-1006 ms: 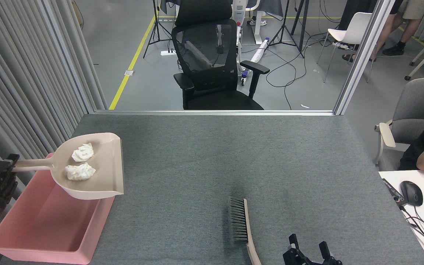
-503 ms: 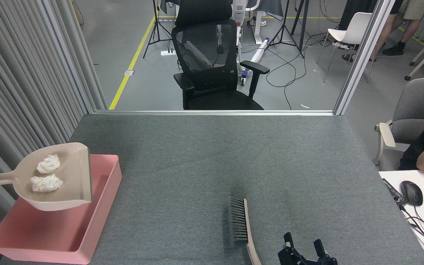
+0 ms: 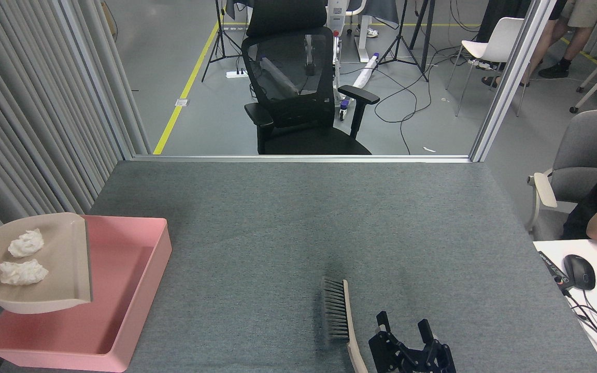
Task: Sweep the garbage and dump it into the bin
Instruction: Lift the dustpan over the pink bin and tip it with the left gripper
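Observation:
Two crumpled white wads of garbage lie in a beige dustpan that hangs above the left side of the pink bin. The dustpan's handle runs off the left edge of the head view, so my left gripper is out of view. The bin sits at the table's front left corner and holds nothing that I can see. My right gripper stands open near the table's front edge, just right of the brush, holding nothing.
The brush lies flat on the grey felt table, bristles to the left. A ribbed grey curtain runs along the left. A black office chair stands beyond the far edge. A person's arm and a desk with mouse are at right.
The dustpan with both wads has moved left and down, from over the bin's right side to its left side; the left gripper left the view. The right gripper shifted left toward the brush.

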Controlling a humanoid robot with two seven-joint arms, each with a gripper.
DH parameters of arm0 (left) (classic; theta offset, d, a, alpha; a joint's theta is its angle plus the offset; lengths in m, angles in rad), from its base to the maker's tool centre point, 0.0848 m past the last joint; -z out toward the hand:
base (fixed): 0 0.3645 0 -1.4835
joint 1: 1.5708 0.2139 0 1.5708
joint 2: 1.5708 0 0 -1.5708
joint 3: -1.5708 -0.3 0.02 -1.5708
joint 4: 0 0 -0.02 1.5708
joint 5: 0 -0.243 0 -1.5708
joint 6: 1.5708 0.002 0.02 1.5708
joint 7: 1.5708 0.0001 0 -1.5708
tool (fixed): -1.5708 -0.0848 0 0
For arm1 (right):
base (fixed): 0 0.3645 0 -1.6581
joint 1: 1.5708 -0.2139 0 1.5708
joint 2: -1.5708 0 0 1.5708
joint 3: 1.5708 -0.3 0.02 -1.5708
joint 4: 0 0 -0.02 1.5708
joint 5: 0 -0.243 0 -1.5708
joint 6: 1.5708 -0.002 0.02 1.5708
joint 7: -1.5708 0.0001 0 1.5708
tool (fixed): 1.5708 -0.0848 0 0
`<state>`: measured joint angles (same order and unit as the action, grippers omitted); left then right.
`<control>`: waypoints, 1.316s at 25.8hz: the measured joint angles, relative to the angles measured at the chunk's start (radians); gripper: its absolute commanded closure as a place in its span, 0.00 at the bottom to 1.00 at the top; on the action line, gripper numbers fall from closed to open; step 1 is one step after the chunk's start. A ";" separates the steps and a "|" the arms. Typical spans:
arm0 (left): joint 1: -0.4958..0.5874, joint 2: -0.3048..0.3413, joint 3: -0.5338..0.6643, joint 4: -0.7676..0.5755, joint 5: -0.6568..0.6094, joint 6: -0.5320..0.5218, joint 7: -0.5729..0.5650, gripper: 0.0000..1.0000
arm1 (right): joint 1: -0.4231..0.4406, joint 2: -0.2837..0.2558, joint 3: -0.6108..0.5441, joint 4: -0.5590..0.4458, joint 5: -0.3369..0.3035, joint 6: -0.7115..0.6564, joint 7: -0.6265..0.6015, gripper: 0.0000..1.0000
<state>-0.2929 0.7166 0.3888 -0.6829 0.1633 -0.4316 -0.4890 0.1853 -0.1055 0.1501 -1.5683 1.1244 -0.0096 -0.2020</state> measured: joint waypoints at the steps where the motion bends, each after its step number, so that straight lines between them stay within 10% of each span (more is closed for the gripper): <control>1: 0.001 0.005 0.000 0.006 -0.001 -0.012 0.000 0.81 | -0.002 0.000 0.002 0.000 0.000 0.000 0.000 0.02; 34: -0.008 -0.007 0.006 -0.143 -0.409 -0.187 0.111 0.81 | 0.010 -0.002 0.006 0.011 0.003 0.003 0.003 0.02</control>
<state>-0.3012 0.7094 0.3948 -0.8259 -0.2457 -0.6190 -0.3783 0.1953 -0.1079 0.1560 -1.5570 1.1275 -0.0068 -0.1986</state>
